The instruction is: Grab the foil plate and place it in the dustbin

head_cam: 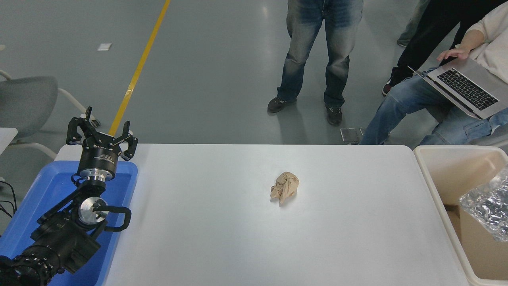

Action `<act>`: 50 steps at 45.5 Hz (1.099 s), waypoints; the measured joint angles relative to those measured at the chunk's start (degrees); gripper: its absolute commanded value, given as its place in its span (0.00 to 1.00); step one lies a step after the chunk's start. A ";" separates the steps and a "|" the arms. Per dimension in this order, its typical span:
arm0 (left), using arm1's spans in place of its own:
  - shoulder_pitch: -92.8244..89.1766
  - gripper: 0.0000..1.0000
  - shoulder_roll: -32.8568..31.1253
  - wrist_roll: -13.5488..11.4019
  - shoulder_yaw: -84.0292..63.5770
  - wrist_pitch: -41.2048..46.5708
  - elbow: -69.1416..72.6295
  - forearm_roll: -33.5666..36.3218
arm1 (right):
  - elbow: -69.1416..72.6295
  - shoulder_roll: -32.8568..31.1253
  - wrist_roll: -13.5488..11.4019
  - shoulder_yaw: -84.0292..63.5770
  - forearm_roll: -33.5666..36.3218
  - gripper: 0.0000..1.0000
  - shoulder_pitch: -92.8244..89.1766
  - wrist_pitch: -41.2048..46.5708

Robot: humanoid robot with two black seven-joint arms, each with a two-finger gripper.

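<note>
Now foil plate (487, 206) is over dustbin (444, 159).

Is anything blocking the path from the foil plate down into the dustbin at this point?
Nothing visible. The crinkled silver foil plate is already over the cream plastic dustbin, inside its rim line at the right edge. The crumpled tan paper ball lies apart, mid-table.

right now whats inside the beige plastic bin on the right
The crinkled silver foil plate is over the cream rectangular dustbin, partly cut off by the picture's edge. The floor beneath it is hidden.
</note>
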 measured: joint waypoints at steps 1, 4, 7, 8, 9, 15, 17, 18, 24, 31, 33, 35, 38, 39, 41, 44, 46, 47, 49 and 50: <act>0.00 0.99 0.00 0.00 0.00 0.00 0.00 0.00 | 0.09 0.00 0.00 0.02 0.00 0.73 0.08 -0.20; 0.00 0.99 0.00 0.00 0.00 0.00 0.00 0.00 | 0.42 -0.01 0.01 0.04 0.01 0.73 0.42 -0.56; 0.00 0.99 0.00 0.00 0.00 0.00 0.00 0.00 | 0.69 -0.05 0.04 0.04 0.00 0.73 0.67 -0.85; 0.00 0.99 0.00 0.00 0.00 0.00 0.00 0.00 | 0.81 -0.07 0.04 0.04 -0.01 0.73 0.75 -0.92; 0.00 0.99 0.00 0.00 0.00 0.00 0.00 0.00 | 0.98 -0.11 0.04 0.04 -0.07 0.73 0.85 -0.99; 0.00 0.99 0.00 0.00 0.00 0.00 0.00 0.01 | 4.11 -1.47 0.05 -0.06 -0.35 0.73 2.48 -1.35; 0.00 0.99 0.00 0.00 0.00 0.00 0.00 0.00 | 6.33 -2.47 0.04 -0.36 -0.43 0.73 3.40 -1.48; 0.00 0.99 0.00 0.00 0.00 0.00 0.00 0.01 | 7.36 -2.92 0.04 -0.59 -0.46 0.73 3.85 -1.53; -0.01 0.99 0.00 0.00 0.00 -0.02 0.00 0.00 | 15.09 -6.25 -0.02 -4.70 -0.55 0.75 8.41 -1.78; -0.01 0.99 0.00 0.00 0.00 -0.06 -0.03 0.00 | 27.04 -9.39 -0.01 -15.54 -0.51 1.00 18.10 -1.65; -0.02 0.99 0.00 0.00 0.00 -0.06 -0.03 0.02 | 29.90 -9.99 0.00 -18.25 -0.45 1.00 20.98 -1.62; -0.02 0.99 0.00 0.00 0.00 -0.07 -0.03 0.00 | 33.62 -10.64 -0.01 -21.60 -0.26 1.00 24.71 -1.54; -0.02 0.99 0.00 0.00 0.00 -0.07 -0.03 0.01 | 38.42 -11.28 0.00 -25.37 -0.14 1.00 29.25 -1.40; -0.02 0.99 0.00 0.00 0.00 -0.07 -0.03 0.01 | 39.79 -11.44 -0.02 -26.32 -0.09 1.00 30.46 -1.34; -0.02 0.99 0.00 0.00 0.00 -0.07 -0.03 0.02 | 43.06 -11.76 -0.01 -28.69 -0.03 1.00 33.48 -1.06; -0.01 0.99 0.00 0.00 0.00 -0.07 -0.04 0.02 | 47.55 -12.08 -0.01 -31.86 0.06 1.00 37.91 -0.34; -0.02 0.99 0.00 0.00 0.00 -0.07 -0.03 0.05 | 50.23 -12.17 -0.01 -33.63 0.09 1.00 40.51 0.30; -0.01 0.99 0.00 0.00 0.00 -0.07 -0.04 0.02 | 52.27 -12.22 -0.03 -35.00 0.13 1.00 42.49 0.97; -0.02 0.99 0.00 0.00 0.00 -0.07 -0.03 0.05 | 54.96 -12.16 -0.05 -36.72 0.13 1.00 45.43 1.94; -0.01 0.99 0.00 0.00 0.00 -0.07 -0.04 0.02 | 56.47 -12.04 -0.06 -37.73 0.14 1.00 47.14 2.63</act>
